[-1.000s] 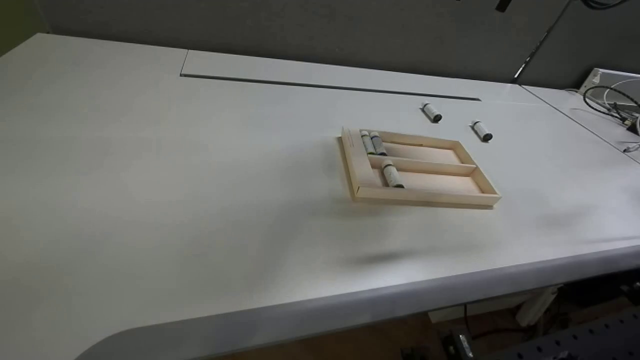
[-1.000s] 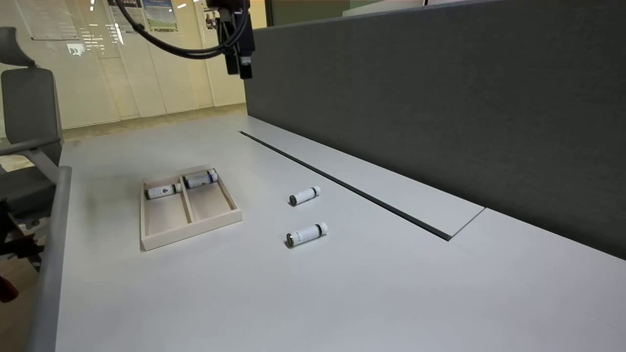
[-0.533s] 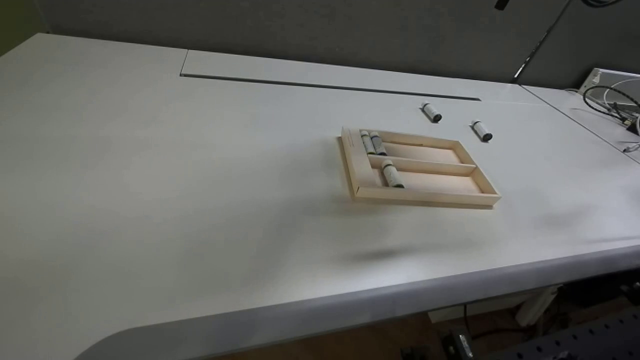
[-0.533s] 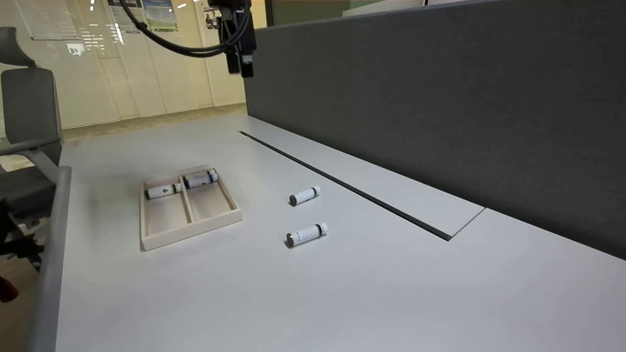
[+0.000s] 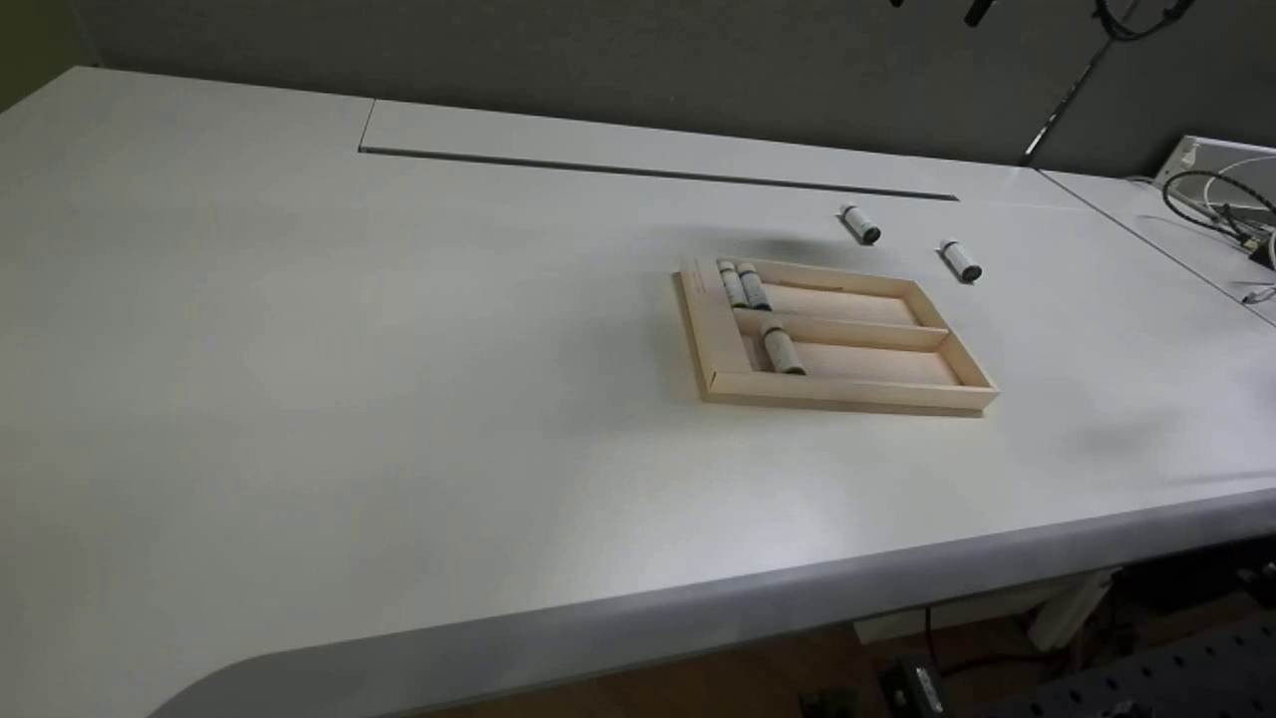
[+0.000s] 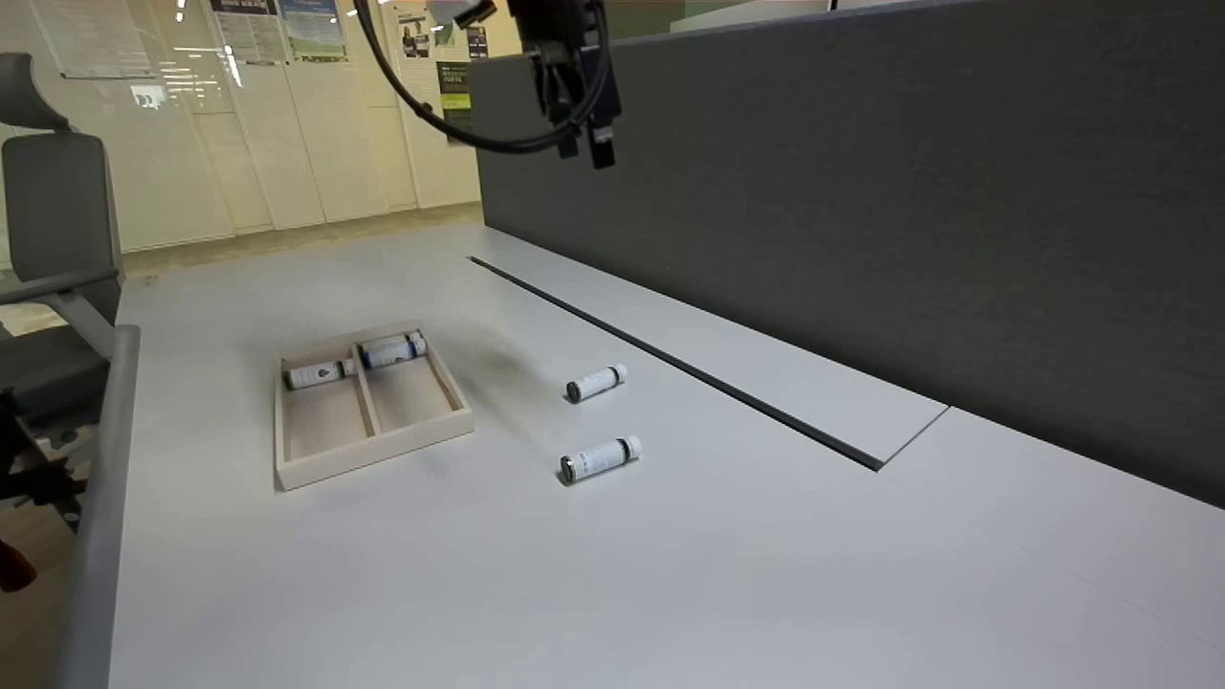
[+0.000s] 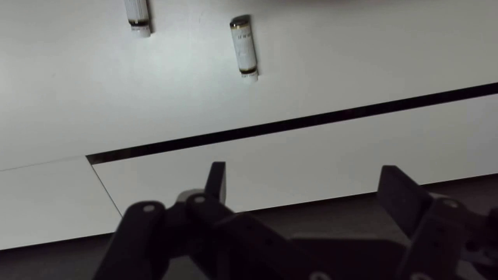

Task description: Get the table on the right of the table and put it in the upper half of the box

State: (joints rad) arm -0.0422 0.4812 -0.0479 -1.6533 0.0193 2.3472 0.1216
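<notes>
Two white bottles lie on the table right of the box. The one nearer the grey panel is the left bottle (image 5: 860, 224), also in an exterior view (image 6: 595, 384) and the wrist view (image 7: 245, 46). The right bottle (image 5: 960, 261) also shows in an exterior view (image 6: 601, 460) and, cut off, in the wrist view (image 7: 138, 13). The wooden box (image 5: 710, 334) (image 6: 378, 452) has two compartments. Two bottles (image 5: 755, 287) lie in the upper one and a bottle (image 5: 783, 349) in the lower. My gripper (image 7: 303, 165) (image 6: 586, 155) is open and empty, high above the table.
A grey panel (image 6: 813, 191) stands along the table's back edge. A dark slot (image 5: 658, 172) runs in front of it. Cables and a device (image 5: 1221, 179) are at the far right. A chair (image 6: 57, 211) stands beyond the table's front edge.
My gripper has moved toward the grey panel, rightward in an exterior view, and its shadow has crossed to the panel side of the box. The bottles and box have not moved.
</notes>
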